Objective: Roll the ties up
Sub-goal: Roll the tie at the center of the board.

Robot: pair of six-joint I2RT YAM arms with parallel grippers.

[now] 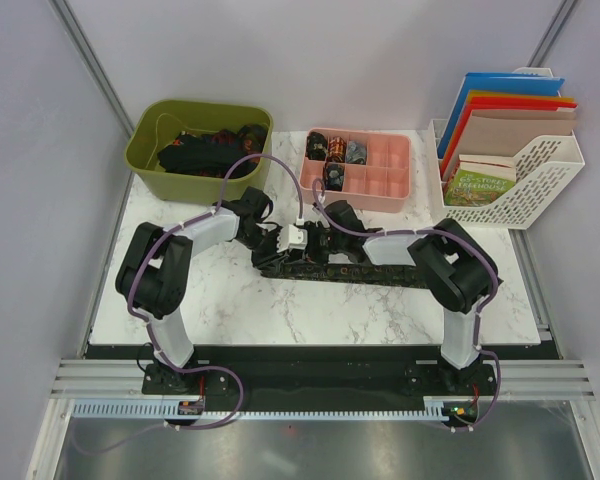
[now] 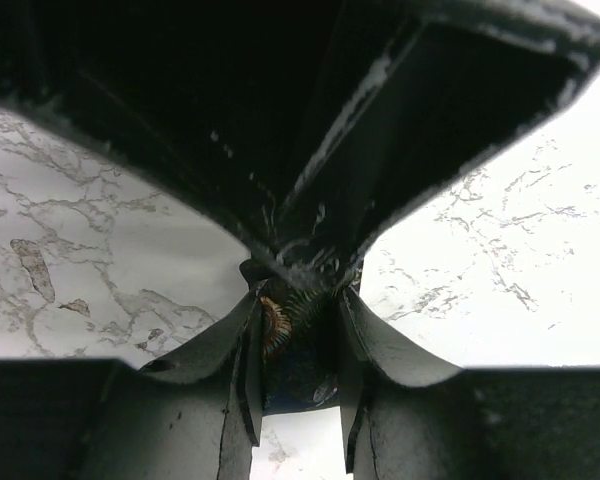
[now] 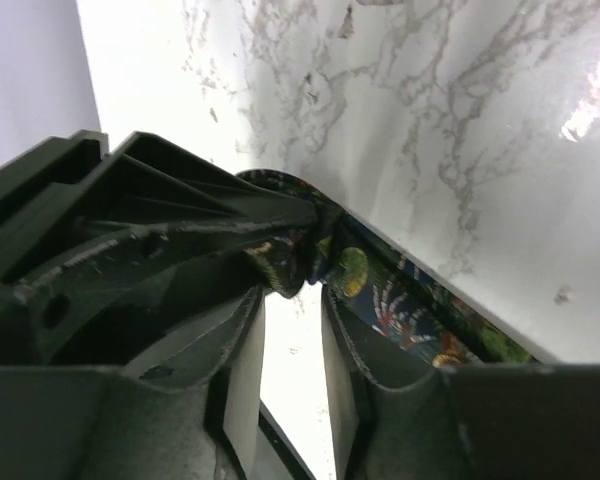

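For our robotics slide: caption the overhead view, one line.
Left claw and right claw meet over a dark tie on the table; rolled ties sit in a pink tray.

One long tie (image 1: 345,273) lies stretched flat across the middle of the worktop (image 1: 280,315). It is dark with a mottled green-brown print, and its left end is bunched thicker. Four rolled ties (image 1: 333,175) stand in the pink tray (image 1: 385,187). Loose ties (image 1: 195,158) lie heaped in the green bin (image 1: 140,152).

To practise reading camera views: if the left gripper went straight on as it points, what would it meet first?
The tie, bunched between the left gripper's fingertips; depth beyond it is unclear.
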